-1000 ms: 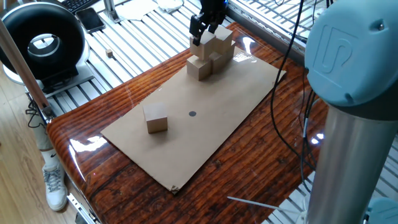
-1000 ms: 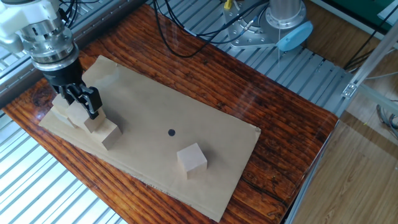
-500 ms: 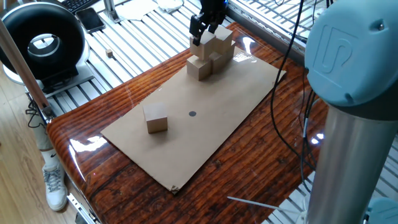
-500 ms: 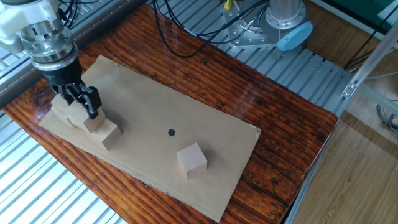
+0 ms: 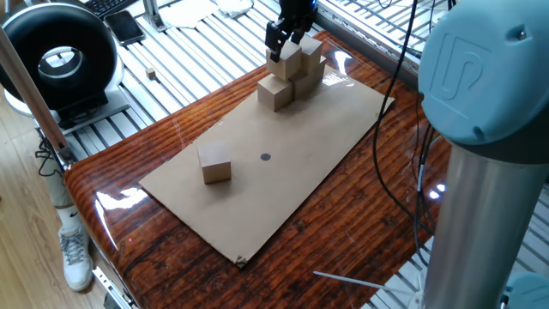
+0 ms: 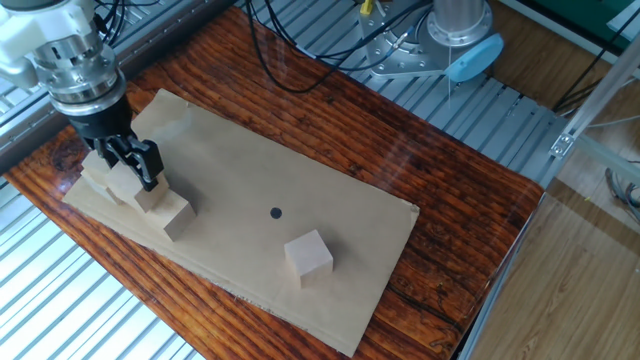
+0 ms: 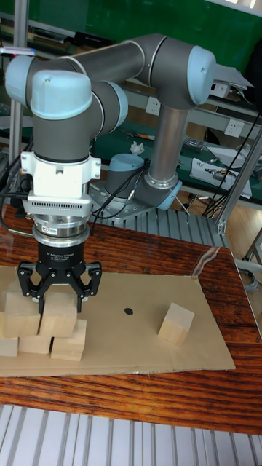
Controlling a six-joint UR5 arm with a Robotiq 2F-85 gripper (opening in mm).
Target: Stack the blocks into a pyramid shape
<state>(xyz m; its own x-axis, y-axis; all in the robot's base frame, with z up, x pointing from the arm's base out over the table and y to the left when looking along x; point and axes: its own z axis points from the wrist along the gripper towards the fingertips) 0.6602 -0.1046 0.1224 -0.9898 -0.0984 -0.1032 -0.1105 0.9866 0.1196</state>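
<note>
Several tan wooden blocks are piled at one end of a cardboard sheet (image 6: 340,200). Three sit in a bottom row (image 7: 69,342), and one (image 7: 20,314) rests on top of them. Beside it is a second upper block (image 7: 58,314) (image 6: 124,183) (image 5: 288,60). My gripper (image 7: 60,295) (image 6: 128,163) (image 5: 283,39) reaches straight down over that block, with a finger against each of its sides. One more block (image 6: 308,254) (image 5: 215,163) (image 7: 176,324) lies alone toward the sheet's other end.
A black dot (image 6: 276,212) marks the middle of the sheet. The sheet lies on a glossy wooden tabletop (image 6: 470,200). The arm's base (image 6: 455,35) stands on slatted metal beyond it. A black round device (image 5: 56,56) and a tiny cube (image 5: 151,75) sit off the table.
In one fixed view the gripper and the block between its fingers have shifted slightly over the pile. The lone block has not moved.
</note>
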